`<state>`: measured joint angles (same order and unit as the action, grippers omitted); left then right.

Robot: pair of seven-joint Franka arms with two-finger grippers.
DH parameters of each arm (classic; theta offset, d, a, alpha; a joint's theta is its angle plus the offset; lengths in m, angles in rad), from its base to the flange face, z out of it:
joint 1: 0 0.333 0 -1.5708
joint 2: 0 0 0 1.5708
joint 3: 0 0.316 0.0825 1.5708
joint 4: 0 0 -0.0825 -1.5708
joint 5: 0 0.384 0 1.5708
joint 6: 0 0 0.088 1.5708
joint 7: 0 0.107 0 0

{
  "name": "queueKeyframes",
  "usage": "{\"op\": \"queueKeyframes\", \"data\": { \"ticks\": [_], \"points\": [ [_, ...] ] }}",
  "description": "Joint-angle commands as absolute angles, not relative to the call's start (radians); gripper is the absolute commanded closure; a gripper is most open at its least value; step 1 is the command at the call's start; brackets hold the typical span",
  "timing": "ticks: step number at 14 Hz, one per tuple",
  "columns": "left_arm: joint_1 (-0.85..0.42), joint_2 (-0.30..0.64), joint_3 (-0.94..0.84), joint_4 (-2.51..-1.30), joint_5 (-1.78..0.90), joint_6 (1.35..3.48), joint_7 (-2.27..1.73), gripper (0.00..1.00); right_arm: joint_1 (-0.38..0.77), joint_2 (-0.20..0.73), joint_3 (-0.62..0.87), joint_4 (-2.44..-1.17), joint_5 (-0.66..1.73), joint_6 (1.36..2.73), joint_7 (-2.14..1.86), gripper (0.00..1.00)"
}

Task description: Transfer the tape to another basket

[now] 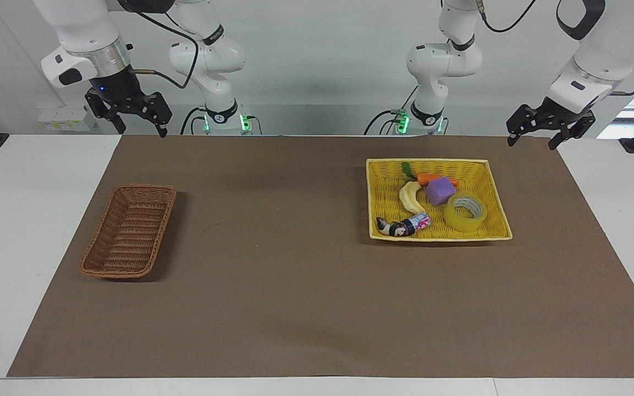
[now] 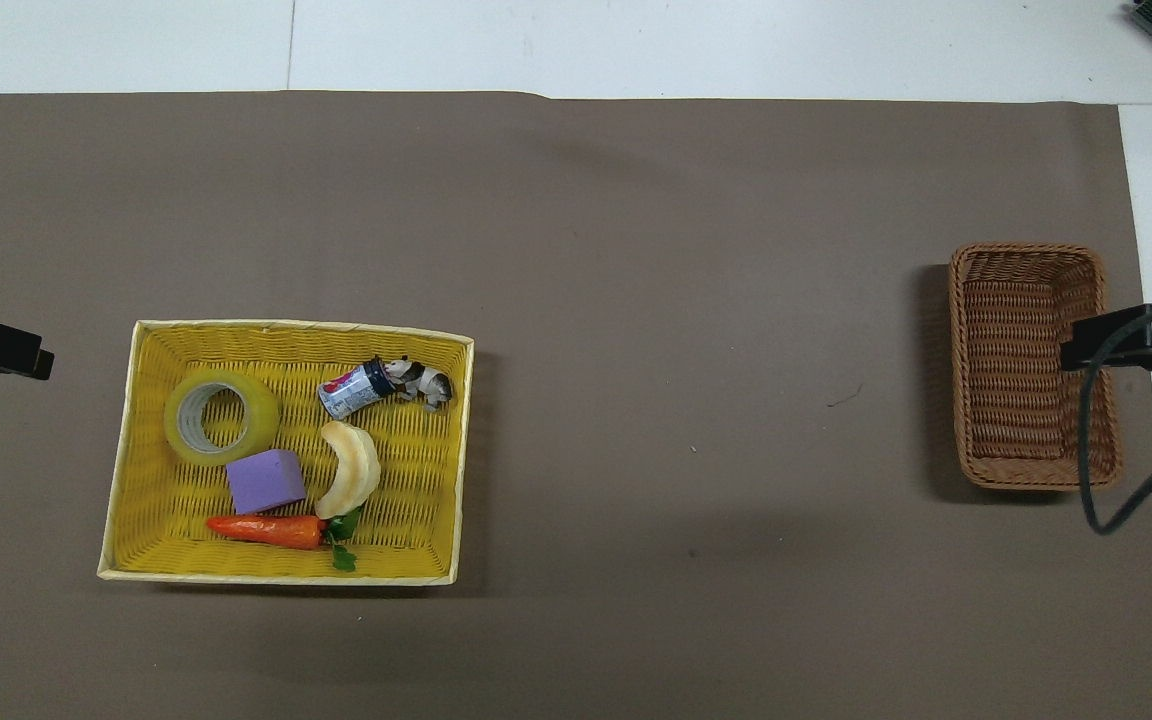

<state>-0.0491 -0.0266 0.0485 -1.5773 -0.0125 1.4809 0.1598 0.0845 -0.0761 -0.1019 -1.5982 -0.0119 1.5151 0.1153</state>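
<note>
fingers [image 1: 553, 140] spread, tape [image 1: 465, 213] touching purple cube [image 1: 440, 191]

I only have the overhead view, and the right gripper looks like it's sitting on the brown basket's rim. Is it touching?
Observer: No. The facing view shows the right gripper hanging well up in the air, clear of the brown basket.
Operator: And the left one? I see just a black tip at the frame's edge.
Observer: The left gripper is raised too, off toward the left arm's end of the table, not over the yellow basket.
Operator: Are its fingers ready for the tape?
Observer: Yes, its fingers stand open and empty. The tape lies untouched in the yellow basket.
</note>
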Motion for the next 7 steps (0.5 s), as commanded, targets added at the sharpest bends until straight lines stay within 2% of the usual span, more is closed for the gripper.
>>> {"op": "queueKeyframes", "data": {
  "ticks": [1, 7],
  "points": [
    [-0.048, -0.09, 0.061, -1.642, -0.002, 1.488, 0.199, 0.0, 0.077, -0.091, -0.1, -1.617, 0.006, 1.511, 0.132, 0.0],
    [-0.046, -0.095, 0.063, -1.652, -0.002, 1.506, 0.196, 0.0, 0.075, -0.091, -0.101, -1.617, 0.006, 1.513, 0.126, 0.0]
  ]
}}
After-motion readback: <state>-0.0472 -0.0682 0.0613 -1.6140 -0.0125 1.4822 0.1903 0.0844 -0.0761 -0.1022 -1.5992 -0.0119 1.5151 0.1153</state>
